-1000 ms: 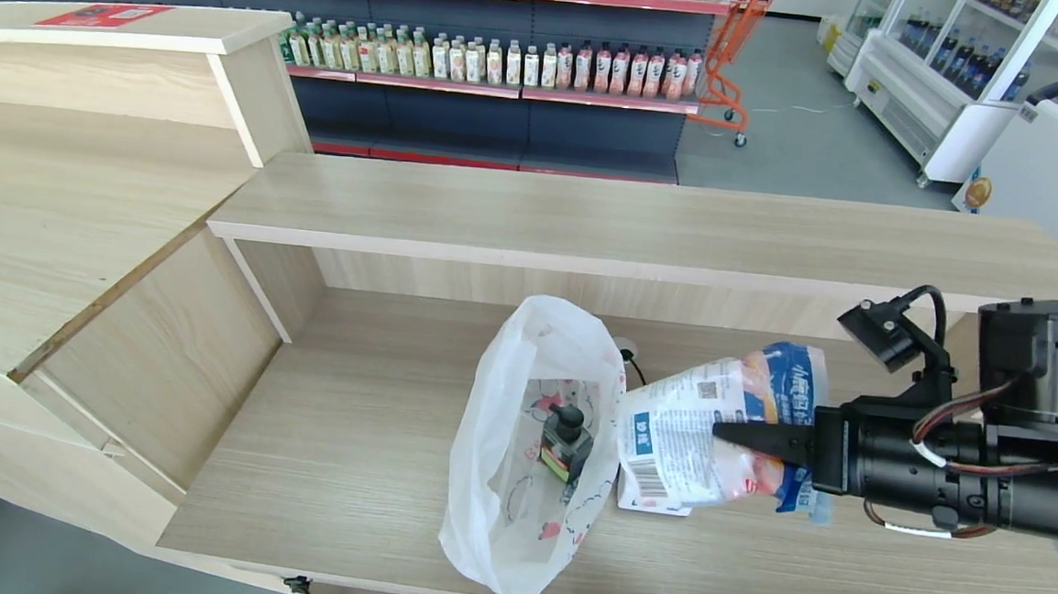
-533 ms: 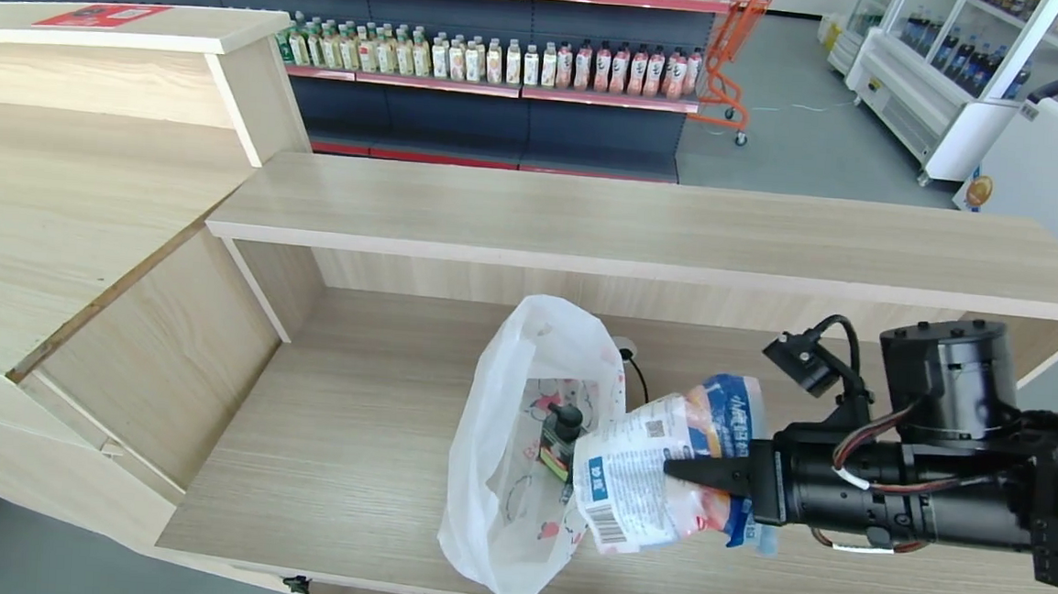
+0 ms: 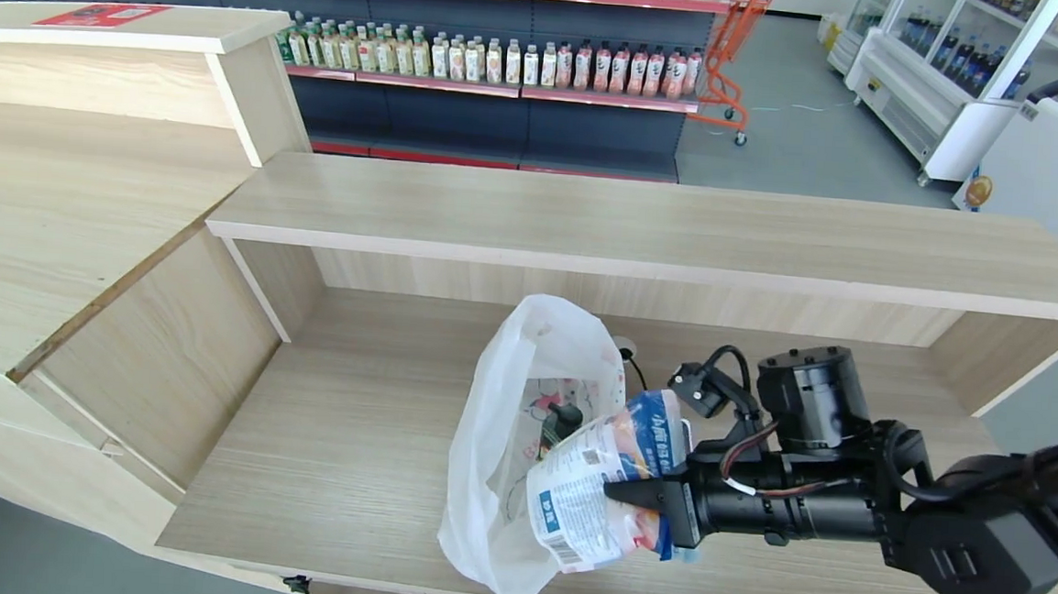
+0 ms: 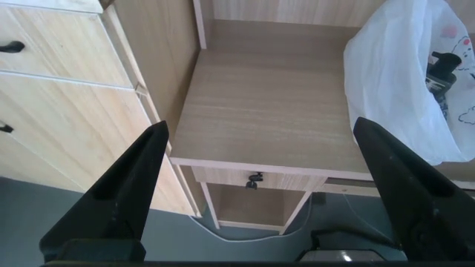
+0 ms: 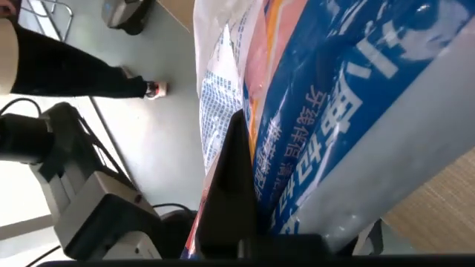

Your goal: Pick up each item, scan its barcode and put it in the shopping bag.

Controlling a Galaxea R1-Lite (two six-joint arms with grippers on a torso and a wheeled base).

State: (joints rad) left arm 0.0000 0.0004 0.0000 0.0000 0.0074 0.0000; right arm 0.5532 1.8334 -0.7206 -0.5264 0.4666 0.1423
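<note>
Right arm has swung in from the right over the last second, carrying the dental floss packet [image 3: 595,494] from beside the shopping bag [image 3: 506,443] to right up against its open mouth. The right gripper [image 3: 634,494] is clamped on the packet's upper end, so it hangs tilted with the barcode label end lowest, overlapping the right-hand side of the bag's opening. Honestly can't tell if that low end is past the rim or just in front of it. In the right wrist view you get one dark finger [image 5: 231,185] pressed flat against the blue and white packet [image 5: 334,111]. The bag itself stands upright near the front edge of the wooden counter [image 3: 346,433], and a dark pump bottle [image 3: 563,424] sits inside it, just beside the packet. In the left wrist view, the left gripper [image 4: 260,126] hangs with its fingers spread wide and nothing between them, over the counter's front edge [image 4: 260,167], well apart from the bag [image 4: 393,74], which sits off to one side with the pump bottle [image 4: 444,70] peeking out. Behind the counter are store shelves of drink bottles [image 3: 497,61] and an orange cart [image 3: 733,43].
</note>
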